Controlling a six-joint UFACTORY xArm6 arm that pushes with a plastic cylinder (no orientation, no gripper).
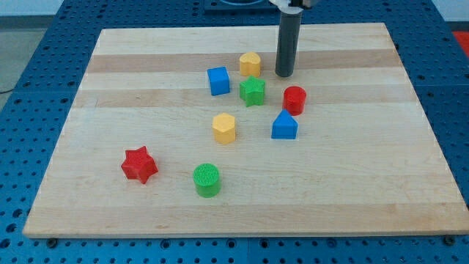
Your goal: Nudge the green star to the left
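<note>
The green star lies on the wooden board a little above the middle. My tip stands just above and to the right of it, with a small gap between them. A yellow block sits right above the star and a blue cube is to the star's left. A red cylinder is to the star's right.
A blue wedge-shaped block lies below the red cylinder. A yellow hexagonal block is below the star. A red star and a green cylinder lie at the lower left.
</note>
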